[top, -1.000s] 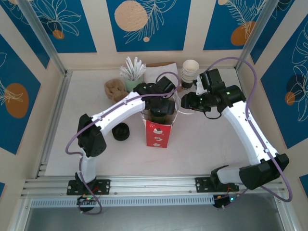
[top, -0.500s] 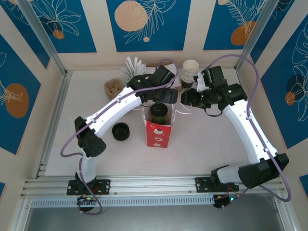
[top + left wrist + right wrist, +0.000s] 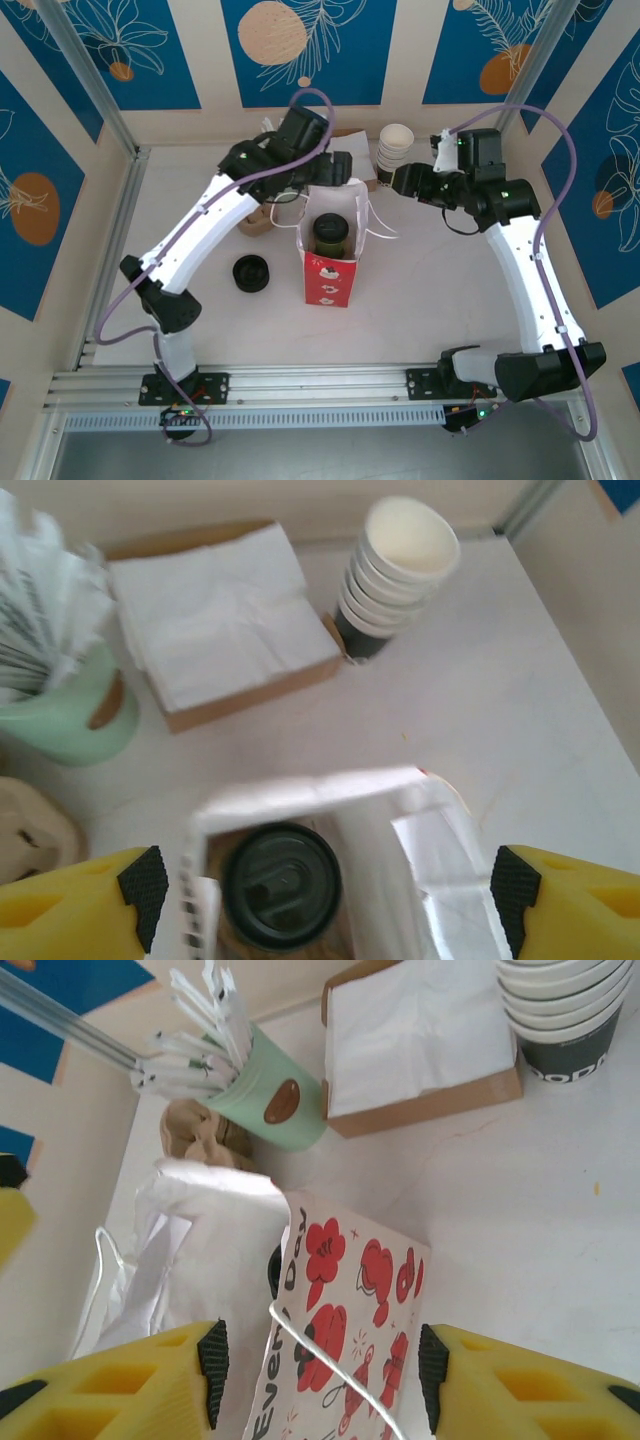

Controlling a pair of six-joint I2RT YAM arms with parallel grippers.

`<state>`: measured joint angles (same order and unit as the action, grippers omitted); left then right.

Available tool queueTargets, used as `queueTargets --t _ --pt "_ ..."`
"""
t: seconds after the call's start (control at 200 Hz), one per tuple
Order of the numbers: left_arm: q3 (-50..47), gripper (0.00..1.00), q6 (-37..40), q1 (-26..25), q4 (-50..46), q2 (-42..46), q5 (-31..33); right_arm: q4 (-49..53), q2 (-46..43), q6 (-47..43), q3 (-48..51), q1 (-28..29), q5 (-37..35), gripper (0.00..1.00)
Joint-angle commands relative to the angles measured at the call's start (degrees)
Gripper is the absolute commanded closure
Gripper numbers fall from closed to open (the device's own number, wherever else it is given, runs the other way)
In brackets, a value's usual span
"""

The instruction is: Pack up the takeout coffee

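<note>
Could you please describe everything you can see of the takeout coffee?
The takeout coffee is a small paper cup standing upright inside the open red bag. Its round black plastic lid is on, facing up, with a raised rim. A little greenish side shows below the lid. Nothing but the bag appears to touch it.

Bright even light, soft shadows; left wrist view blurred, top view sharp.

the takeout coffee sits inside the bag at mid-table. a loose lid lies left of the bag. behind it stand a holder of packets, a napkin box and, rightmost, a cup stack.
</note>
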<state>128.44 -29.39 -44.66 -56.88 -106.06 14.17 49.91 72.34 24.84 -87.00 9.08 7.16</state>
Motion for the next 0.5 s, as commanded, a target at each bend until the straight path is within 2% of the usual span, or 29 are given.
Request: queueTargets --t 0.0,0.19,0.315,0.495 --pt "1.6 0.13 1.7 3.2 2.1 2.9 3.3 -2.8 -1.1 1.3 -0.2 -3.3 4.1 0.44" --pt "1.5 0.13 1.8 9.5 5.1 3.6 3.5 -2.3 -0.4 7.1 -1.5 -8.3 4.5 0.39" --pt "1.4 0.13 4.1 13.1 8.6 3.2 5.3 -4.6 1.5 6.7 -2.0 -8.5 4.7 0.41" --pt "0.2 0.12 4.2 18.1 12.9 2.6 6.7 -12.2 5.5 11.2 -2.4 -7.9 -0.1 0.44"
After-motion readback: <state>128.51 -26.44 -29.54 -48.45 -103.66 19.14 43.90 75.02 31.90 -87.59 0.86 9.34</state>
